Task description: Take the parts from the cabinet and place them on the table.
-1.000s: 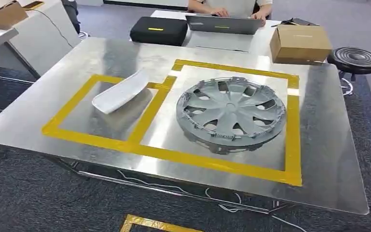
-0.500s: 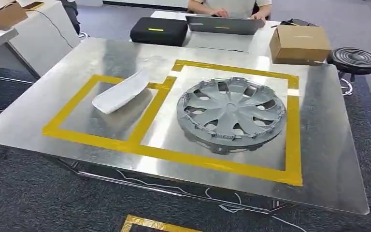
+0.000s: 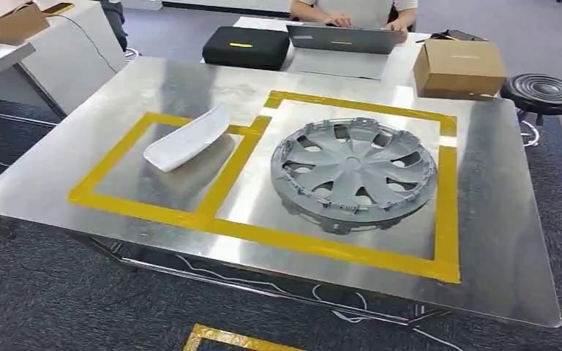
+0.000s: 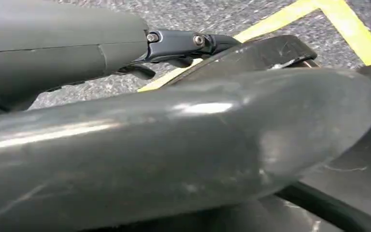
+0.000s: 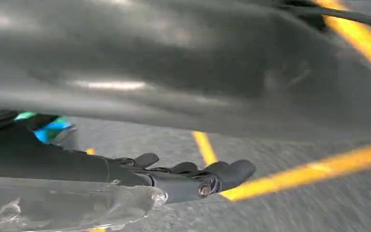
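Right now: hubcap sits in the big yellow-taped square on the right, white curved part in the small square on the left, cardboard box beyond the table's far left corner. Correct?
Not quite. The cardboard box sits beyond the table's far right corner, not the left, as the head view shows. The rest holds: the hubcap lies in the larger taped square on the right and the white curved part in the smaller one on the left.
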`<state>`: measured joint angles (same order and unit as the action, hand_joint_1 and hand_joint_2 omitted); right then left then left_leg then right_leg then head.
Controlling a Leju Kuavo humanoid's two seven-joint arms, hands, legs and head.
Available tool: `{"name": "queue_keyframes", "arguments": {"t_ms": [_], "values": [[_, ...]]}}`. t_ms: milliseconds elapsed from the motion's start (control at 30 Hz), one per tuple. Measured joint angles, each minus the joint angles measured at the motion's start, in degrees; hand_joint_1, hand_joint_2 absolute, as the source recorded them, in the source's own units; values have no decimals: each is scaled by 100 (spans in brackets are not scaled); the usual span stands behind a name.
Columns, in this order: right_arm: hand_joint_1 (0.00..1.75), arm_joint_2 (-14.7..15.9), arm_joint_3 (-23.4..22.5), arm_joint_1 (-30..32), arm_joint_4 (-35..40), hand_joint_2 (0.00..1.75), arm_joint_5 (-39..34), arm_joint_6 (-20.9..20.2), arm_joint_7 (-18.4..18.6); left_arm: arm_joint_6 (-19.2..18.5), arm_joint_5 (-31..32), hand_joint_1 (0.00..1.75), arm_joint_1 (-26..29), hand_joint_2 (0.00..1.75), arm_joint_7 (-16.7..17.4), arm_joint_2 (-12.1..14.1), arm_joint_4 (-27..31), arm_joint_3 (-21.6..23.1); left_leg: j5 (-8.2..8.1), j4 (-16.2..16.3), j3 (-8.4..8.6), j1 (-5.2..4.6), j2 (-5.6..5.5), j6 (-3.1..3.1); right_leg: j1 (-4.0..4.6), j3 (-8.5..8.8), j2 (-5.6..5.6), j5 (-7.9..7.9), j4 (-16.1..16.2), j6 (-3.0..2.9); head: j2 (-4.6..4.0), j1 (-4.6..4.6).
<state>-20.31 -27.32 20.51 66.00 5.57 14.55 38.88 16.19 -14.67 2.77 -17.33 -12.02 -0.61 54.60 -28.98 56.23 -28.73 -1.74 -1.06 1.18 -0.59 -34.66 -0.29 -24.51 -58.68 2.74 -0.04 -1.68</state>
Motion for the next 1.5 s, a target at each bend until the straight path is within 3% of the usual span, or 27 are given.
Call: {"name": "queue_keyframes", "arguments": {"t_ms": [133, 433, 533, 633, 767, 800, 833, 933, 967, 1000, 1033, 1100, 1133, 1167, 1267, 1300, 1333, 1367, 1433, 1467, 1500], "values": [[0, 4, 273, 4, -449, 0, -13, -116, -63, -24, 33, 0, -6, 0, 0, 9, 0, 24, 0, 0, 1, -7, 0, 0, -7, 0, 2, -1, -2, -2, 0, 0], [0, 20, 365, -28, -749, 0, 19, -142, -101, -26, 46, 0, -10, 0, 0, 15, 0, 76, -5, 0, 1, -18, 0, 7, -16, 0, 1, -3, -1, -2, 0, -2], [0, 50, 336, -150, -1023, 0, 320, -339, -617, -26, 140, 0, -18, 0, 11, 20, 0, 85, -14, 7, 1, -32, 0, 16, -25, 4, 3, 5, 12, 9, 0, -2], [0, 85, 242, -316, -1416, 0, 593, -446, -1470, -50, 164, 0, -15, 0, -90, 24, 0, 79, -13, 8, -2, -58, -2, 46, -60, 2, 2, 16, 14, 49, 0, -4], [0, 125, 95, -506, -1904, 0, 1203, -706, -2075, -9, 157, 0, -11, 0, -92, 24, 0, 65, 57, 4, -15, -89, -1, 114, -95, 8, 0, 83, 27, 120, 0, -4], [0, 140, 17, -548, -2021, 0, 1424, -788, -2242, -6, 149, 0, -10, 0, -81, 17, 0, 33, 112, -42, -9, -35, 7, 147, -95, -32, -3, 29, -6, 139, 0, -9], [0, 151, -51, -588, -2120, 0, 1607, -863, -2381, -4, 170, 0, -11, 0, -63, 17, 0, 4, 132, -43, -30, -34, 8, 163, -95, -106, 1, -152, -154, 150, 0, 9], [0, 197, -307, -793, -2511, 0, 1705, -1091, -2792, 42, 302, 0, -14, 0, -66, 17, 0, -2, 167, -42, -78, -52, 5, 194, -89, -538, 5, -874, -1426, 160, 0, 9], [0, 210, -359, -848, -2636, 0, 1705, -1143, -2899, 108, 359, 0, -14, 0, -63, 17, 0, -2, 181, -40, -95, -61, 5, 193, -82, -622, 6, -988, -1727, 153, 0, 2], [0, 219, -368, -908, -2789, 0, 1722, -1154, -2979, 202, 420, 0, -14, 0, -44, 15, 0, -2, 196, -39, -110, -67, 4, 187, -72, -574, 6, -951, -1760, 133, 0, 4], [0, 232, -368, -976, -2948, 0, 1790, -1145, -3014, 278, 501, 0, -18, 0, 24, 0, 0, 0, 207, -38, -122, -69, 3, 178, -60, -391, 5, -794, -1511, 109, 0, 2], [0, 258, -420, -1094, -3198, 0, 1969, -1110, -3099, 328, 638, 0, -40, 0, 124, -13, 0, 22, 227, -36, -125, -69, -5, 152, -44, 250, 3, -381, -490, 50, 0, 4], [0, 271, -448, -1164, -3293, 0, 2048, -1121, -3162, 350, 673, 0, -46, 0, 142, -18, 0, 37, 242, -34, -129, -75, -5, 129, -35, 487, -10, -441, -34, 25, 0, 2], [0, 273, -473, -1218, -3359, 0, 2116, -1145, -3202, 367, 697, 0, -49, 0, 149, -15, 0, 50, 255, -31, -172, -98, -2, 101, -13, 582, 2, -415, 31, 5, 0, -2], [0, 284, -643, -1254, -3385, 0, 2408, -1191, -3113, 374, 795, 0, -66, 0, 194, -13, 0, 83, 339, -40, -186, -101, -6, 1, 0, 497, 1, -369, 43, -74, 0, -7], [0, 278, -711, -1258, -3385, 0, 2505, -1219, -3044, 365, 811, 0, -67, 0, 195, -9, -2, 85, 339, -33, -208, -126, -13, -29, -57, 436, -9, -305, 112, -127, 0, 4], [0, 275, -777, -1270, -3372, 0, 2617, -1257, -2970, 350, 817, 0, -73, 0, 195, -7, 0, 90, 177, 52, -253, -124, -8, -85, -64, 435, -27, -257, 121, -162, 0, -20], [0, 275, -853, -1272, -3332, 0, 2711, -1296, -2911, 317, 822, 0, -74, 0, 181, -9, 0, 90, -114, 331, -367, -122, -9, -145, -71, 382, -25, -228, 129, -200, 0, -112], [0, 275, -1035, -1271, -3236, 0, 2953, -1598, -2802, 265, 844, 0, -84, 0, 54, 20, -2, 87, -658, 1197, -662, -128, -11, -206, -68, 261, -29, -148, 127, -216, 0, -125], [0, 275, -1143, -1273, -3184, 0, 3126, -1769, -2784, 263, 889, 0, -84, 0, -9, 24, -2, 85, -814, 1559, -746, -129, -12, -236, -67, 197, -35, -102, 125, -209, 0, -122], [0, 275, -1234, -1277, -3153, 0, 3361, -1915, -2820, 265, 942, 0, -87, 0, -24, 37, -2, 85, -809, 1677, -716, -128, -12, -245, -69, 137, -40, -51, 122, -195, 0, -122]]}}
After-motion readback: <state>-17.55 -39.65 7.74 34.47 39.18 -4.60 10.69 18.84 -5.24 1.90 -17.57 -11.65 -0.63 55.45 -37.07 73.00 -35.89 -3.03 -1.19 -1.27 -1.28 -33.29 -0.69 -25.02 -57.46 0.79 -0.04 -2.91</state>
